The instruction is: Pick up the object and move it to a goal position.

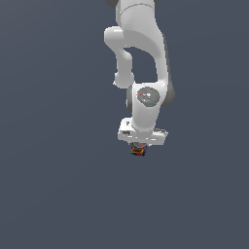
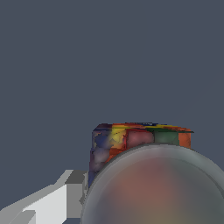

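Exterior view first: I see the white, glossy Franka arm (image 1: 141, 58) reaching down from the top edge of the picture over a flat, plain slate-grey ground (image 1: 53, 185), its wrist pointing straight down. Right under the hand sits the gripper (image 1: 138, 147), and there the small cube with red, yellow, blue and green squares on dark edges (image 1: 138, 151) peeks out, much smaller than the hand above it. From here I can make out only its lower part as a dark speck with red and yellow flecks; the rest is tucked up under the hand, and I cannot tell whether it touches the ground. In the wrist view the cube (image 2: 131, 142) fills far more of the picture: its near face shows a blue-violet patch, a yellow one, a dull red one, a green one and an orange-red one in a row, split by dark lines, with the colours smeared and mottled. A big blurred grey round shape (image 2: 157, 188) covers much of the cube, and a pale grey angular part (image 2: 52, 201) juts in beside it. The fingers are hidden, so I cannot tell whether they clamp the cube or stand apart.
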`<state>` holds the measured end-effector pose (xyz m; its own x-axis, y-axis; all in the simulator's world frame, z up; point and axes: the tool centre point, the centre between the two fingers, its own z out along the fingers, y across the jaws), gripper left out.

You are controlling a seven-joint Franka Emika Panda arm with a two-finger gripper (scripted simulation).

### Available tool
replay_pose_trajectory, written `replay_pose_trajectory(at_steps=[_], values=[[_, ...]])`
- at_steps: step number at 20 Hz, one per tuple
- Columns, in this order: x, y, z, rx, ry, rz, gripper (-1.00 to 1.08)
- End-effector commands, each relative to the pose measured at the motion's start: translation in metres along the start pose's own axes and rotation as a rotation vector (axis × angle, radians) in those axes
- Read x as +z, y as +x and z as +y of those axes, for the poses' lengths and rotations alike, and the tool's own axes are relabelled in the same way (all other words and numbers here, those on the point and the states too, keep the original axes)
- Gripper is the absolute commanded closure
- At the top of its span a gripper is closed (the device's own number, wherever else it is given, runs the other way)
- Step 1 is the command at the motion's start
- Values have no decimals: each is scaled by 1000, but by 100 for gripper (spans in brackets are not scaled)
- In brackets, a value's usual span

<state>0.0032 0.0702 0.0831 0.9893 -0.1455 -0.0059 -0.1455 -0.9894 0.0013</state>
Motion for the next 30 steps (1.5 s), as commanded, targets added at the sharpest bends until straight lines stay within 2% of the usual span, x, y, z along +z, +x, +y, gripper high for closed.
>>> replay_pose_trajectory(at_steps=[1,7,21,30], values=[[-16,-4,-4,0,1,5,108],[-65,-21,-16,0,1,5,108],[-212,-71,-51,0,0,6,108],[-272,-89,-67,0,1,6,108]])
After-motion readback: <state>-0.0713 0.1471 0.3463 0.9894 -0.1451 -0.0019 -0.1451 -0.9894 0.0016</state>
